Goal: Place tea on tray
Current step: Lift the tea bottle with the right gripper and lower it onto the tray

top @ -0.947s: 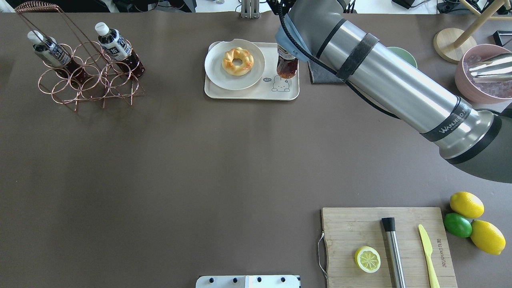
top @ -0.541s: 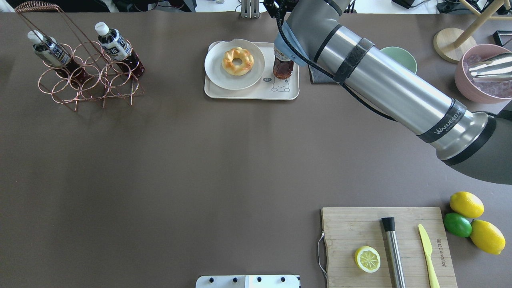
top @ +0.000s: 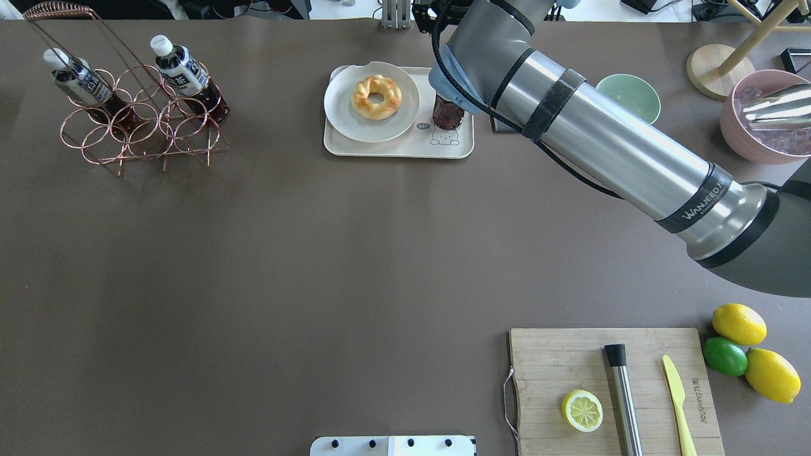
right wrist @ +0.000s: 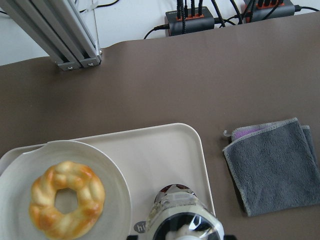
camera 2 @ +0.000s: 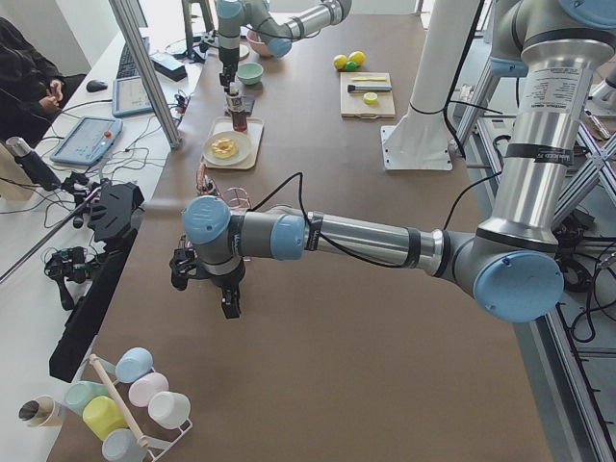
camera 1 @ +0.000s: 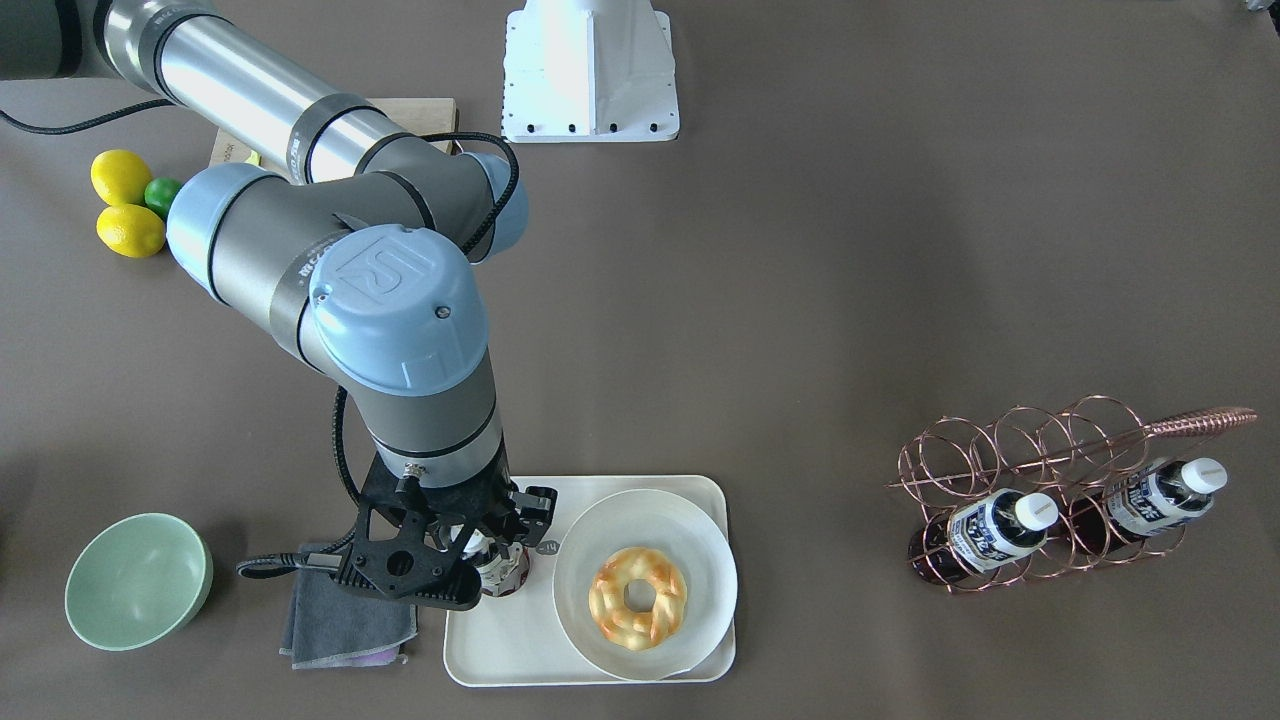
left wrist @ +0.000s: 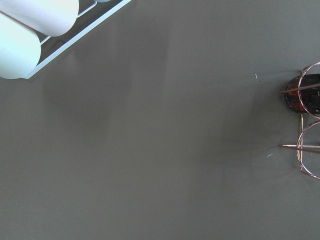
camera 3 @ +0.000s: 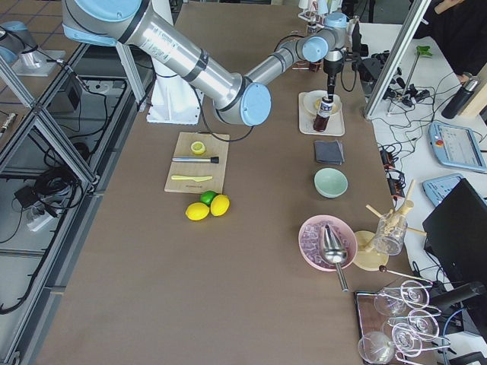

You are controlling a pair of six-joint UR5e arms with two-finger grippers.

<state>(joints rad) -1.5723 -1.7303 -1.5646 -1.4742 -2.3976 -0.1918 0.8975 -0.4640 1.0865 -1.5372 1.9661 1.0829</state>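
The tea bottle point(top: 448, 114) stands upright on the right end of the cream tray point(top: 405, 149), next to its bear drawing. My right gripper point(camera 1: 497, 560) is opening around the bottle's upper part; the wrist hides the cap in the overhead view. The right wrist view looks straight down on the bottle point(right wrist: 182, 220) over the tray point(right wrist: 165, 150). In the right side view the bottle point(camera 3: 325, 115) reaches down to the tray. My left gripper point(camera 2: 229, 306) hangs over bare table far to the left; I cannot tell whether it is open or shut.
A white plate with a doughnut point(top: 375, 96) fills the tray's left part. A grey cloth point(camera 1: 345, 620) and a green bowl point(top: 630, 96) lie right of the tray. A copper rack point(top: 136, 123) holds two more bottles. A cutting board point(top: 551, 354) is near the front right.
The right arm has swung the tilted bottle upright and lowered it onto the tray, a little to the left. The bowl now shows from behind the arm.
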